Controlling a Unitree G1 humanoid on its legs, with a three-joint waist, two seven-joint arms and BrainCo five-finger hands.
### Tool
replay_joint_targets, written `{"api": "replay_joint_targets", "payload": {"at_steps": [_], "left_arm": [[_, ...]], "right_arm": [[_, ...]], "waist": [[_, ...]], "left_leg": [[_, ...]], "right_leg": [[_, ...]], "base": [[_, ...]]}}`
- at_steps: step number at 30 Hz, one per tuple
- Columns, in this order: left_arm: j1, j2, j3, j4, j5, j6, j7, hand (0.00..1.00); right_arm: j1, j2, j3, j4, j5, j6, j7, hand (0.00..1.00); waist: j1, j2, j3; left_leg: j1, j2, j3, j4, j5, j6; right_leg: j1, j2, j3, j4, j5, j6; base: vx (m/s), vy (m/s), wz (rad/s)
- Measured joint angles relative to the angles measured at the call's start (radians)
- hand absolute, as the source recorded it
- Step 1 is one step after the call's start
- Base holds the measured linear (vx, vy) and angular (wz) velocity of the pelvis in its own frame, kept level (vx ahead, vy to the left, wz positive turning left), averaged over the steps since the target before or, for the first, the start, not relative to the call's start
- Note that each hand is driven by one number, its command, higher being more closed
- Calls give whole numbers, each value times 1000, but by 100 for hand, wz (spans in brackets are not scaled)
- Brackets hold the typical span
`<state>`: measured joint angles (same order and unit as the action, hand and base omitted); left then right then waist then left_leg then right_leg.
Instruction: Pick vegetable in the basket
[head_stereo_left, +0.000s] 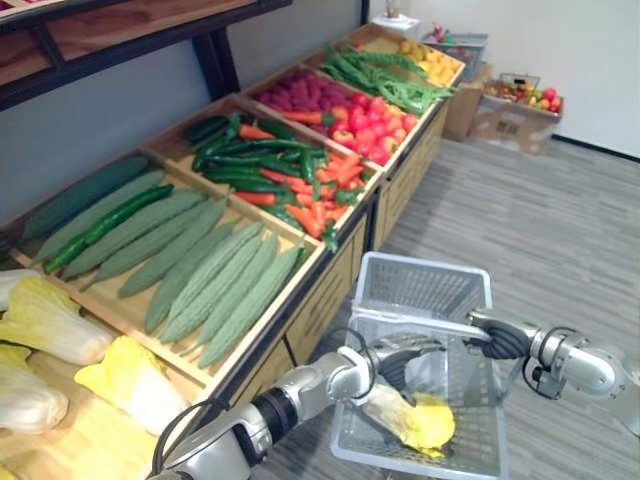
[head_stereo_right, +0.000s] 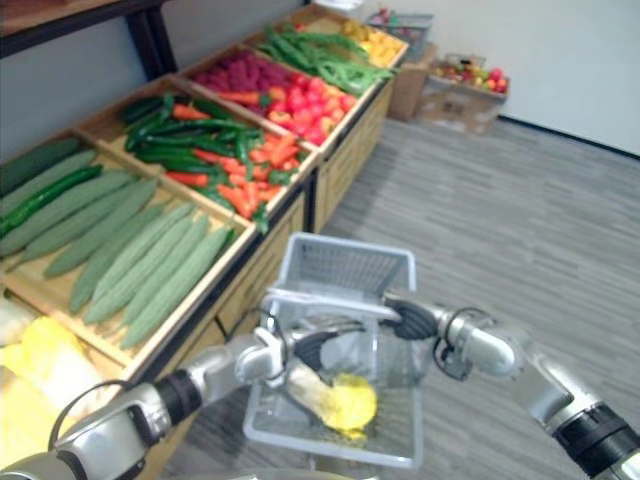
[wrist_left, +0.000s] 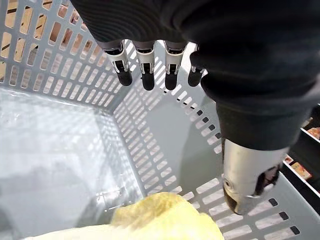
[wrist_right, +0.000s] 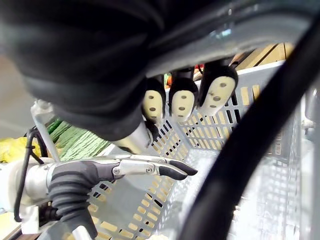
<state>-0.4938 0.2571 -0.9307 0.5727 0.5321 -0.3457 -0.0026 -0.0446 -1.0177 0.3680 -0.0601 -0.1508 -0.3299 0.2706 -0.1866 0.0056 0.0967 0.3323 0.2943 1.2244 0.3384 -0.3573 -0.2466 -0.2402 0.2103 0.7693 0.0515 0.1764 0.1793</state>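
— Where's the cabbage (head_stereo_left: 420, 420)?
— Lying in the basket (head_stereo_left: 425, 280), at its near end, leafy tip to the right. The left hand (head_stereo_left: 398, 362) hangs just over the pale stem, fingers straight and apart, gripping nothing.
— And the right hand (head_stereo_left: 497, 340)?
— Curled round the handle (head_stereo_left: 410, 320) (it carries the basket).
— How would the cabbage handle?
— Light, I'd guess, with a firm stem and soft leaves that crush. Any grip belongs on the stem.

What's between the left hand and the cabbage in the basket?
Nothing: the left wrist view shows bare basket wall and floor between the left hand and the cabbage.
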Motion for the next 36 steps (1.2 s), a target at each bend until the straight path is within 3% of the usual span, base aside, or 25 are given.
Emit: {"api": "replay_joint_targets", "payload": {"at_steps": [5,8,16,21,25,28,31,32,34,36], "left_arm": [[-8,6,-4,-84,-13,-1,-1,0],[-16,25,-22,-202,-28,6,-6,0],[-16,50,-101,-522,-138,-49,-25,0],[-15,95,-126,-648,-188,-55,-26,0],[-1,133,-100,-769,-295,-55,-23,0],[84,136,27,-852,-347,-52,-2,0],[221,127,219,-902,-373,-42,40,0],[344,95,377,-918,-374,-31,84,0],[415,47,490,-919,-376,-15,113,0],[545,-53,706,-905,-405,21,170,0]], "right_arm": [[53,60,-24,57,-5,1,0,100],[106,145,-118,135,-56,7,-4,100],[203,373,-345,340,-204,93,-69,100],[229,544,-537,471,-210,153,-141,100],[245,676,-732,575,-200,186,-203,100],[246,756,-859,671,-162,196,-250,100],[263,829,-950,759,-107,200,-288,100],[279,867,-982,821,-66,201,-316,100],[282,889,-1001,861,-34,203,-327,100],[279,912,-1044,956,5,215,-334,100]], "waist": [[11,0,0],[38,0,0],[74,-6,2],[102,-10,-4],[129,-21,-18],[149,-36,-34],[172,-54,-48],[176,-64,-75],[199,-67,-78],[217,-71,-89]], "left_leg": [[-27,6,-62,0,4,9],[-50,7,-117,-1,10,18],[-109,13,-273,19,5,45],[-179,13,-384,44,8,65],[-249,1,-519,50,22,93],[-297,-21,-614,48,37,116],[-337,-48,-709,33,51,129],[-365,-79,-766,0,73,142],[-370,-98,-785,-26,89,146],[-397,-133,-840,-76,124,151]], "right_leg": [[2,-29,-56,1,-5,-6],[4,-53,-103,6,-7,-7],[35,-134,-238,3,-31,-9],[36,-183,-328,-1,-35,-7],[54,-238,-449,0,-44,-10],[68,-280,-539,-3,-53,-13],[90,-320,-624,-9,-66,-16],[93,-350,-677,-21,-71,-24],[95,-363,-696,-26,-74,-28],[99,-387,-748,-51,-74,-28]], "base": [[-38,-60,34],[-38,-42,52],[-26,3,56],[-29,16,61],[-36,-6,87],[-48,-6,95],[-37,11,104],[4,14,93],[19,-3,69],[21,-12,69]]}}
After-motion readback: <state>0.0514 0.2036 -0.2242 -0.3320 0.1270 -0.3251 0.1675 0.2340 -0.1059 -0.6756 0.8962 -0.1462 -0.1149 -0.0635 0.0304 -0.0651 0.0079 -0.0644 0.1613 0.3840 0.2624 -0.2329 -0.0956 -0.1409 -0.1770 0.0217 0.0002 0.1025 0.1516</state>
